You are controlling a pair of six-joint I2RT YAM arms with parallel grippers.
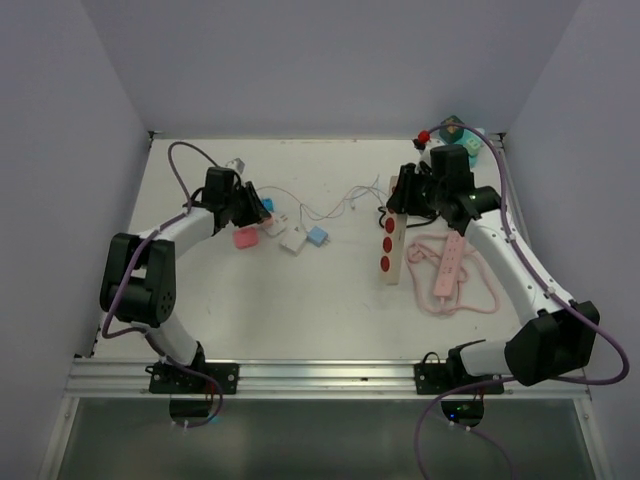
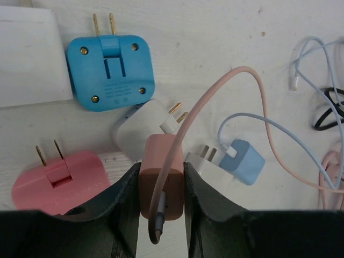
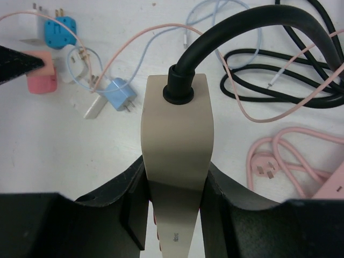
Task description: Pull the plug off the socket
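My left gripper [image 2: 162, 171] is shut on a salmon-pink plug [image 2: 156, 156], which has a pink cable [image 2: 215, 86] running from its near end. The plug is held above other adapters at the table's back left, with its prongs hidden. In the top view that gripper [image 1: 245, 205] is far from the socket [image 1: 391, 250], a beige strip with red outlets. My right gripper [image 3: 176, 166] is shut on the strip's end [image 3: 177, 118], where a thick black cord [image 3: 226, 32] enters it. In the top view this gripper [image 1: 405, 195] sits over the strip's far end.
Around the plug lie a blue adapter [image 2: 110, 70], a pink adapter [image 2: 59, 180], a white adapter [image 2: 134, 131] and a light-blue charger [image 2: 244, 161]. A pink power strip [image 1: 449, 268] with a coiled cord lies right of the socket. Loose black cable [image 3: 301, 70] lies behind it.
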